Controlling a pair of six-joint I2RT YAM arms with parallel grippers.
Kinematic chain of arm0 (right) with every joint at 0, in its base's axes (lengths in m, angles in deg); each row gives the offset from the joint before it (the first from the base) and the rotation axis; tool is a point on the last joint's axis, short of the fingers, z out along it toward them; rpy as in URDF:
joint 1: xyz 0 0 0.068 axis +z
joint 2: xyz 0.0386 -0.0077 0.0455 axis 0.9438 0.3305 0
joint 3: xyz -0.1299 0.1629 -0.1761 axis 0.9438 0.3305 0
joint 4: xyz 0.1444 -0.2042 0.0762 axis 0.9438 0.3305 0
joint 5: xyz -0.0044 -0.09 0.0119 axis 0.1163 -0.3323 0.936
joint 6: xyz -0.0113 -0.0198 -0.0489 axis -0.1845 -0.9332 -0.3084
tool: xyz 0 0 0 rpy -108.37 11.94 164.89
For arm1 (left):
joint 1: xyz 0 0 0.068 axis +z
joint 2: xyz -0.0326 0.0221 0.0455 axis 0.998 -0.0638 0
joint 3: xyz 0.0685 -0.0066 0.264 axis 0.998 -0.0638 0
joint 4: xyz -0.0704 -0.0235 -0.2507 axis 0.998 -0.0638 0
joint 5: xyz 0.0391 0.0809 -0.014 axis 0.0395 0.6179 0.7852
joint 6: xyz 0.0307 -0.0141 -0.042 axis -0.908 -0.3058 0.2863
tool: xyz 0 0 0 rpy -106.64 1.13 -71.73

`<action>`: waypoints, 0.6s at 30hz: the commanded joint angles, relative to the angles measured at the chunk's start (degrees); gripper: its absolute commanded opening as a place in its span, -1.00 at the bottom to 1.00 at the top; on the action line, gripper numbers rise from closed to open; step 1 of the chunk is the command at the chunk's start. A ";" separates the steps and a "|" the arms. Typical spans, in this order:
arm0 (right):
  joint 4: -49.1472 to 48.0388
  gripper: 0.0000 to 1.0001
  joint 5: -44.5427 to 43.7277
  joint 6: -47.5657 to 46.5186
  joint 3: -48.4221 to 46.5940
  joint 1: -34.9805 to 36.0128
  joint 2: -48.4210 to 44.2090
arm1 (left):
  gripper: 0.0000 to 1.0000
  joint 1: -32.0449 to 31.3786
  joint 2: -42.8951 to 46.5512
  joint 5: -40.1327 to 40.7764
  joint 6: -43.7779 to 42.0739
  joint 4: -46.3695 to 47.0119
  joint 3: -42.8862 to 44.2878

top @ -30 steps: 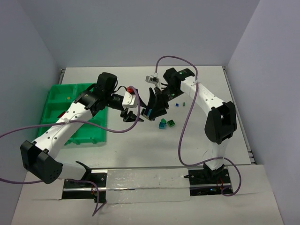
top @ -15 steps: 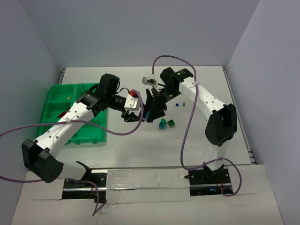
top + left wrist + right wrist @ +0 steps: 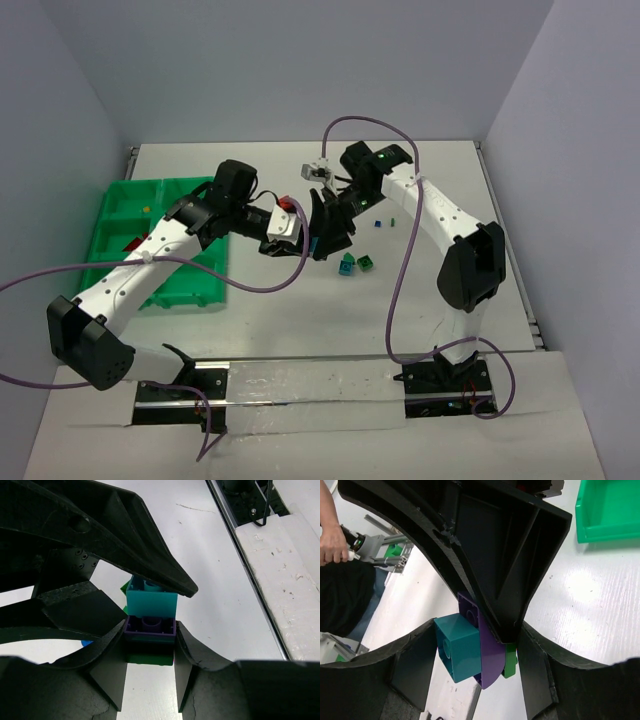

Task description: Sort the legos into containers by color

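Note:
Both grippers meet in mid-air over the table's middle, on one small stack of legos [image 3: 313, 243]. The stack is a teal brick [image 3: 457, 647], a purple plate [image 3: 490, 655] and a green plate [image 3: 510, 661]. My left gripper [image 3: 150, 631] is shut on the purple plate [image 3: 150, 626], with the teal brick [image 3: 151, 600] beyond it. My right gripper [image 3: 477, 647] is opening around the stack, one pad on the teal brick. The green tray [image 3: 120, 215] lies at the left with a red lego [image 3: 131, 243] in it.
Loose legos lie on the table right of the grippers: teal [image 3: 346, 265], green [image 3: 366, 263], blue [image 3: 377, 224] and a tiny green one [image 3: 393, 221]. The tray's corner [image 3: 610, 510] shows in the right wrist view. A person's hand [image 3: 332, 545] is at the near side.
My left gripper has closed on the purple plate, next to my right gripper, and the two now meet on the lego stack.

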 commanded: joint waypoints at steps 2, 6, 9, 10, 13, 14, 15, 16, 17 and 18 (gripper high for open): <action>5.80 0.55 -0.03 2.73 -4.74 0.57 -2.31 | -0.62 -0.70 0.26 0.61 3.14 1.62 -0.55; 5.53 1.00 -4.18 4.94 -7.21 -0.73 -1.27 | -0.97 -0.70 0.62 1.21 6.31 0.27 -0.92; 0.13 1.00 -7.05 8.50 -6.56 -2.71 -2.61 | -1.00 -0.74 1.49 1.13 10.32 0.24 -1.95; -1.68 1.00 -8.48 9.96 -6.27 -3.35 -3.27 | -1.00 -0.70 2.08 1.13 12.39 0.79 -2.64; -9.86 0.98 -15.32 15.24 -4.39 -4.60 -6.27 | -1.00 -0.73 3.76 1.79 20.41 4.02 -5.16; -12.66 0.97 -16.82 16.11 -3.40 -4.87 -7.13 | -0.99 -0.64 4.04 2.56 24.60 5.82 -5.53; -13.53 0.96 -17.77 16.56 -3.09 -4.96 -7.89 | -1.00 -0.61 4.00 2.79 27.37 6.38 -5.64; -14.75 0.91 -18.84 17.12 -2.60 -5.02 -8.83 | -1.00 -0.49 3.59 2.92 30.61 6.57 -5.34; -15.78 0.84 -19.16 17.40 -2.21 -5.05 -9.34 | -1.00 -0.26 3.18 2.97 32.99 6.77 -4.97; -15.66 0.81 -18.83 17.30 -2.08 -5.05 -9.51 | -1.00 0.18 2.59 2.41 34.74 6.57 -4.46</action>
